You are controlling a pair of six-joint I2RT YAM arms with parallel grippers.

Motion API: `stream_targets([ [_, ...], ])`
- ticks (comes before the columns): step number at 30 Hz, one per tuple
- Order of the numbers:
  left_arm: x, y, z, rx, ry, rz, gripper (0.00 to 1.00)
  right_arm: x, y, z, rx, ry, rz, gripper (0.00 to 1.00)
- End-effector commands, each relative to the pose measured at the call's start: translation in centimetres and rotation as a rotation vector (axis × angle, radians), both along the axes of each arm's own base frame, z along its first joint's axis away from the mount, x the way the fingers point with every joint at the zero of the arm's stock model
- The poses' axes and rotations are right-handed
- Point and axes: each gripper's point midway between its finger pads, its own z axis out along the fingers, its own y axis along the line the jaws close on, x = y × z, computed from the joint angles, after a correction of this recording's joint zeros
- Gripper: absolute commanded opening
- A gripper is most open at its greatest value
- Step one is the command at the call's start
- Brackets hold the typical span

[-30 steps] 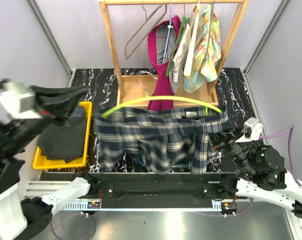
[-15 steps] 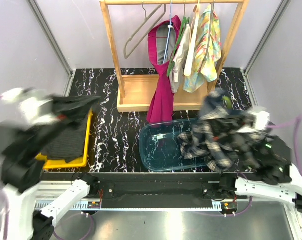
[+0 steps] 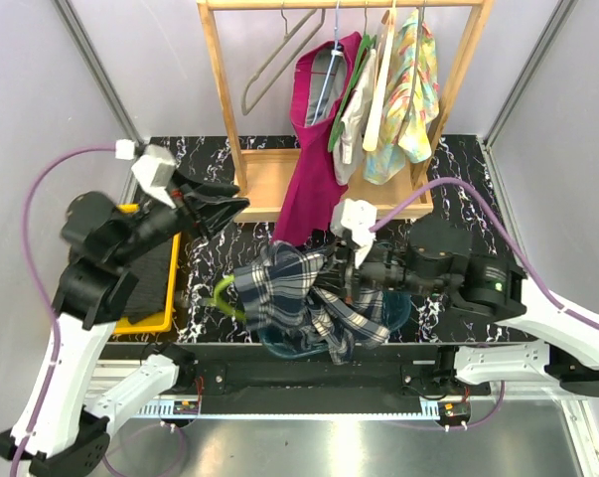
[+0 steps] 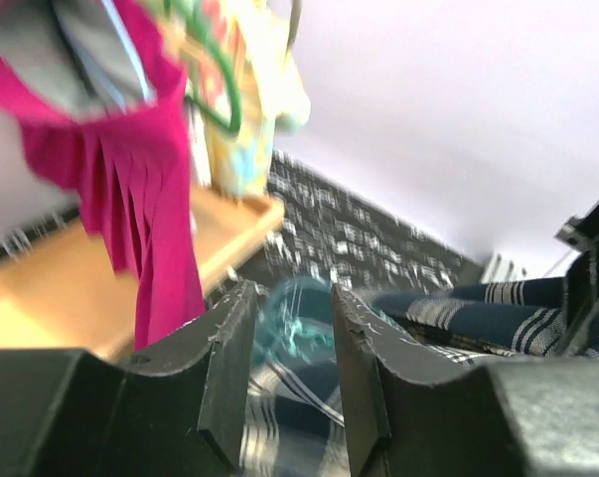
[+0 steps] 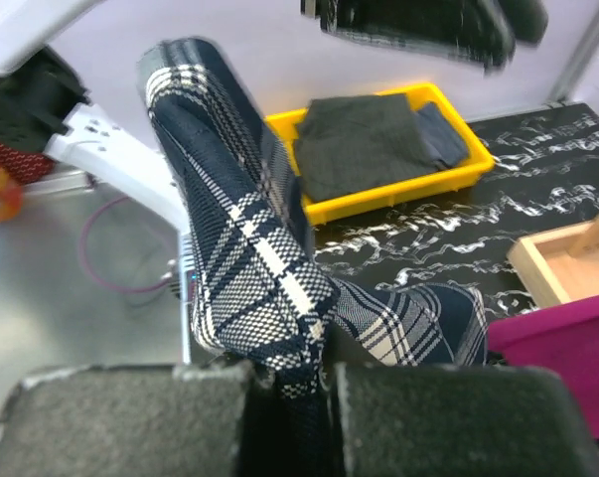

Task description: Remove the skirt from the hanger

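Pinching crumpled plaid skirt (image 3: 291,290), right end effector (image 5: 284,380), curved green hanger (image 3: 223,297) alongside

Soft woven plaid cloth skirt (image 3: 299,303), glossy green plastic hanger (image 3: 223,295), smooth pale wooden rack (image 3: 223,79), polished black marble-look table (image 3: 202,263), matt magenta cloth dress (image 3: 309,199), glossy yellow plastic tray (image 5: 398,191) holding dark matt cloth (image 5: 364,139), right gripper (image 5: 284,383) with grainy matt black pads (image 5: 110,417).

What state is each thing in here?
left gripper: open, empty.
right gripper: shut on plaid skirt.
plaid skirt: bunched over blue tub.
green hanger: poking out beside skirt; attachment unclear.
yellow tray: holds dark clothes.
magenta dress: hanging on rack.
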Motion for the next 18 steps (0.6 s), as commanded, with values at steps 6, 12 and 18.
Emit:
stream_targets([
  [6, -5.3, 0.7, 4.5, -0.023, -0.231, -0.117, 0.38, -2.9, -4.3, 8.1, 0.222, -0.047, 0.073, 0.00],
  [12, -10.9, -0.6, 2.7, 0.092, -0.230, -0.457, 0.54, -2.4, -4.7, 8.6, 0.232, -0.068, 0.045, 0.00],
  [18, -11.5, 0.9, 1.6, 0.172, -0.315, -0.357, 0.58, -0.6, -5.5, 8.8, 0.237, -0.079, -0.065, 0.00],
])
